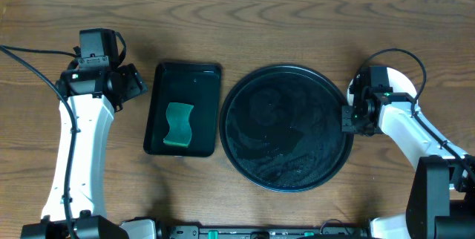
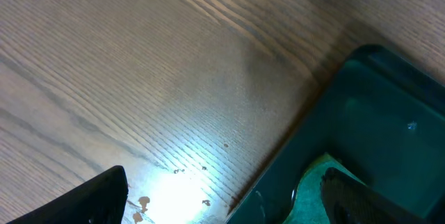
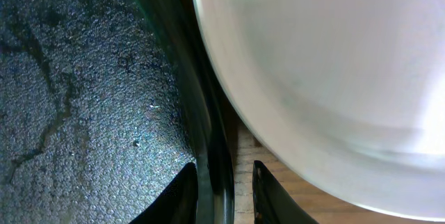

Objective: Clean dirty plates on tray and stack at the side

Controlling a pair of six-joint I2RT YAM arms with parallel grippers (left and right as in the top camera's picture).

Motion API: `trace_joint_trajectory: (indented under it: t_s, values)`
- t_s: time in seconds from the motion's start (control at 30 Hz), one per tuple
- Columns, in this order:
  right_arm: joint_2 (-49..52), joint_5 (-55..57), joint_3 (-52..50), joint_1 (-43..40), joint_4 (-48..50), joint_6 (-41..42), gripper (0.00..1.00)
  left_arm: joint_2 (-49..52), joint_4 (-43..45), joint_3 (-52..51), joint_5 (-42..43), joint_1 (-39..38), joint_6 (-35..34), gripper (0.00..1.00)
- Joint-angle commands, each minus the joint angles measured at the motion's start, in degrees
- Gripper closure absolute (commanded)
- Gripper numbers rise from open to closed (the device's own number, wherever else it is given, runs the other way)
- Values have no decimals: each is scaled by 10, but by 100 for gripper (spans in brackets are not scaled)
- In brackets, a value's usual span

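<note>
The black tray (image 1: 289, 128) lies at centre right with nothing on it; its pebbled floor fills the left of the right wrist view (image 3: 83, 99). My right gripper (image 1: 349, 118) sits at the tray's right rim. Its fingers (image 3: 224, 175) are nearly closed astride the rim, one inside and one outside. A pale plate (image 3: 327, 64) rests on the wood just outside the rim. In the overhead view my right arm hides part of it. My left gripper (image 1: 133, 83) is open and empty (image 2: 222, 182), over the table at the green tray's left edge.
A dark green rectangular tray (image 1: 185, 83) holding a green sponge (image 1: 178, 125) lies left of the black tray. Its corner (image 2: 375, 113) and the sponge (image 2: 313, 182) show in the left wrist view. Small brown spots mark the wood (image 2: 142, 203).
</note>
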Motion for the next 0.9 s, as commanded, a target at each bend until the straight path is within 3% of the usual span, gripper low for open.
trace_joint_trajectory:
  t_s: [0.0, 0.3, 0.57, 0.87]
  values:
    - [7, 5, -5, 3, 2, -3, 76, 1, -2, 3, -7, 2, 3, 11]
    - [7, -10, -19, 3, 25, -4, 76, 1, -2, 3, -7, 2, 3, 11]
    - [7, -10, -19, 3, 22, -3, 89, 1, -2, 3, -7, 2, 3, 11]
    - [7, -54, -19, 3, 23, -3, 89, 1, -2, 3, -7, 2, 3, 11]
